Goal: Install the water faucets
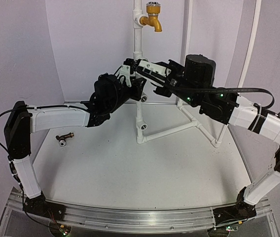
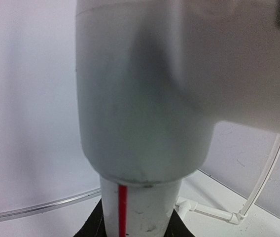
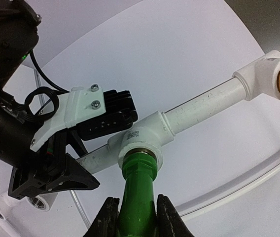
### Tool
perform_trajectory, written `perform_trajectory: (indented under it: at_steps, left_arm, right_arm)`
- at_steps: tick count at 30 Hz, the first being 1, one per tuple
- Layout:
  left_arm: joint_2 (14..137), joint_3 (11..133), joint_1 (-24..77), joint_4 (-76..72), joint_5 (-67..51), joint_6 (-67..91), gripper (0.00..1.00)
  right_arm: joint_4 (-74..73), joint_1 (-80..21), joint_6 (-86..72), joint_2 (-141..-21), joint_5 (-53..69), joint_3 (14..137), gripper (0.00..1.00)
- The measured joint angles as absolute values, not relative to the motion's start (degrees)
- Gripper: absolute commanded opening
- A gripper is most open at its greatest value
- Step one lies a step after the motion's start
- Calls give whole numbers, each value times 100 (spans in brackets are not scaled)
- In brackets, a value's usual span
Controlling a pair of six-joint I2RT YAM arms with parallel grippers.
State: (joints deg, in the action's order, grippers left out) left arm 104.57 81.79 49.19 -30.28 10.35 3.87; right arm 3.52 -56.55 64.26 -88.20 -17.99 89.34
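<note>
Between our right jaws, closed on its body, the green faucet [image 3: 139,190] runs its long axis straight ahead into the tee socket [image 3: 141,143] of the white pipe stand [image 3: 204,103], its threaded end at the socket mouth. Just beside that tee our left jaws clamp the pipe. Well apart, the dark brown faucet [image 1: 65,139] lies on the worktop [image 1: 130,168], nearer our left arm [image 1: 56,118].

Bright, even, diffuse white light; only faint soft shadows on the pale tabletop [image 1: 130,168]; the white plastic pipe stand [image 2: 145,98] fills the left wrist view, badly out of focus; the green plastic faucet [image 3: 139,187] is sharp; glare washes the right wrist view's right edge.
</note>
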Motion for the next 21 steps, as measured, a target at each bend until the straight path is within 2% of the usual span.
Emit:
perform_trajectory:
  at_steps: [21]
  left_arm:
    - [10534,8281,4925,-2991,1212,307,0]
  right_arm:
    - [946,-5493,3714,-8829,-1500,8650,0]
